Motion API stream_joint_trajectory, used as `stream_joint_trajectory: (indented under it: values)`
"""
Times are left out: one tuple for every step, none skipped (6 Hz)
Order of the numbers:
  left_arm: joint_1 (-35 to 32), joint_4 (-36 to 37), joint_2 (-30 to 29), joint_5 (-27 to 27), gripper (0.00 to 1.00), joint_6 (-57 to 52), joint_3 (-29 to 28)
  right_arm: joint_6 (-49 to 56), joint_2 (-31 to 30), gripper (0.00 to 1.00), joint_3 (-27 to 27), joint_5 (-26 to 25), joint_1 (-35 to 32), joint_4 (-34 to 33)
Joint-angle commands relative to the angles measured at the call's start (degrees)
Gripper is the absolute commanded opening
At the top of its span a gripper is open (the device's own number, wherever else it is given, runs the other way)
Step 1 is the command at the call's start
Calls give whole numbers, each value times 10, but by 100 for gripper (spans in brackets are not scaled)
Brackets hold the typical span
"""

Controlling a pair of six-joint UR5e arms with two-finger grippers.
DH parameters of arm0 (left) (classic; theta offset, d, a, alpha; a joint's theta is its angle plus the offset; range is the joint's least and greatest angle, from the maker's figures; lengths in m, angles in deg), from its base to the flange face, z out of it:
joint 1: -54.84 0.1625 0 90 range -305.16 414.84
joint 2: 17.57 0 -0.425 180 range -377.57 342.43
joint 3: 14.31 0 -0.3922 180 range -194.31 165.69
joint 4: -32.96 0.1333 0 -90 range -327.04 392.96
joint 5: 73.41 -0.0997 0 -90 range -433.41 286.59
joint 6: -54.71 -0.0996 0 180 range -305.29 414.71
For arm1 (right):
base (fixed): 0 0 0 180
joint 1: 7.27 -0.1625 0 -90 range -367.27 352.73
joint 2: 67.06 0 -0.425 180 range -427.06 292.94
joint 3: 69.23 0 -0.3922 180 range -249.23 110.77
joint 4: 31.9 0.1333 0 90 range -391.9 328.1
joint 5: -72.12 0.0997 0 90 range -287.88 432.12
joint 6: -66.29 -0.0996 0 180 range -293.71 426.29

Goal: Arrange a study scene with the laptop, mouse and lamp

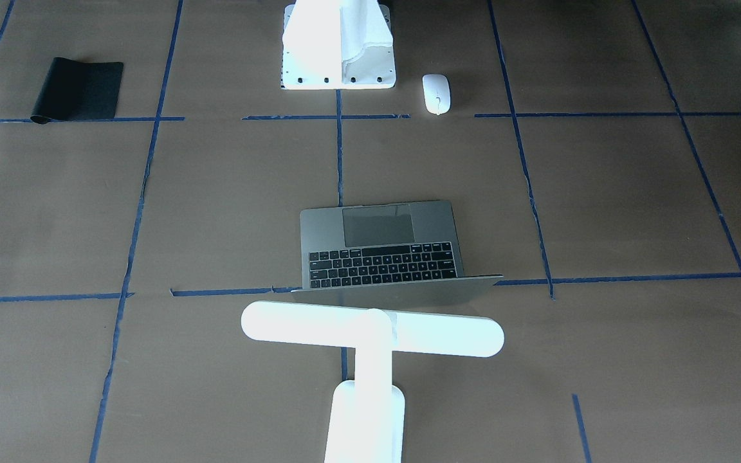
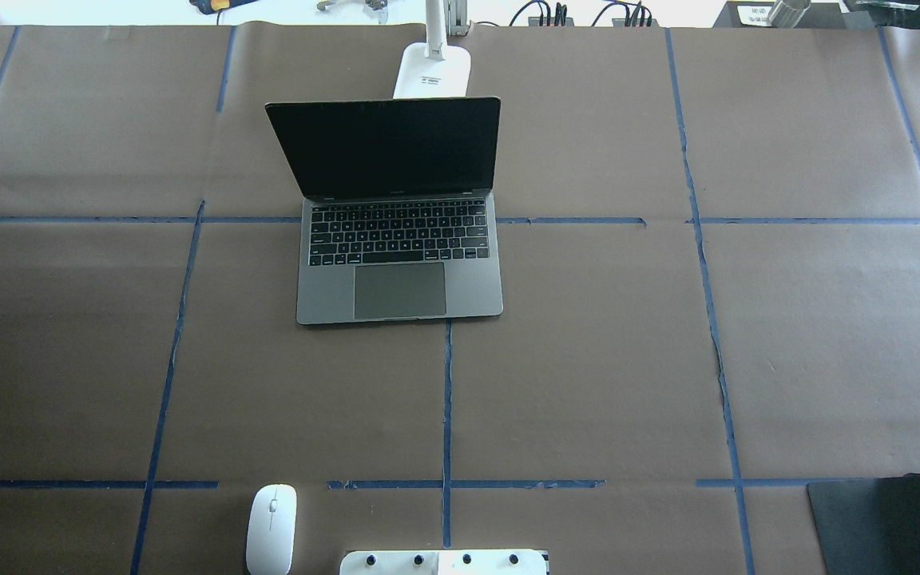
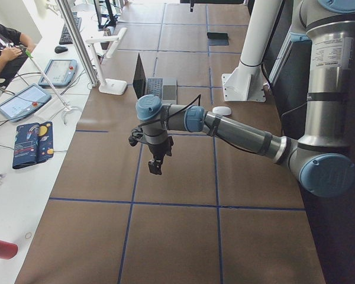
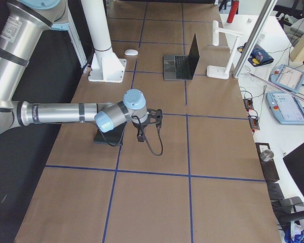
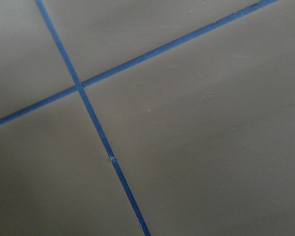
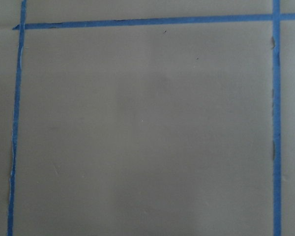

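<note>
**Open laptop mid-table, broad bare paper to either side of it**

You have the laptop (image 2: pixel 400 271) lid-up on the far half of the table (image 2: pixel 588 359). The lamp (image 1: pixel 370 331) stands just behind its lid, and its base label is too small to read. The mouse (image 2: pixel 271 527) lies by the near edge, beside the white mount (image 1: pixel 338 51), and the black mat (image 2: pixel 879 523) sits well apart at the near right corner. Both arms reach out low with their wrists turned down. The left gripper (image 3: pixel 156 168) hangs over bare paper. The right gripper (image 4: pixel 141 136) hangs by the mat. Both grippers' jaws are wide open, and they hold nothing.
</note>
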Motion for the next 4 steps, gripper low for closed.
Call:
stream_joint_trajectory:
  values:
    - [-3, -6, 6, 7, 100, 6, 4, -189, -67, 100, 23, -89, 146, 217]
    - [-3, -6, 6, 7, 100, 8, 8, -258, -71, 100, 58, -153, 231, 293]
    - [-3, -6, 6, 7, 100, 10, 18, -295, -73, 99, 80, -207, 307, 324]
    - [-3, -6, 6, 7, 100, 10, 18, -332, -73, 96, 84, -245, 366, 325]
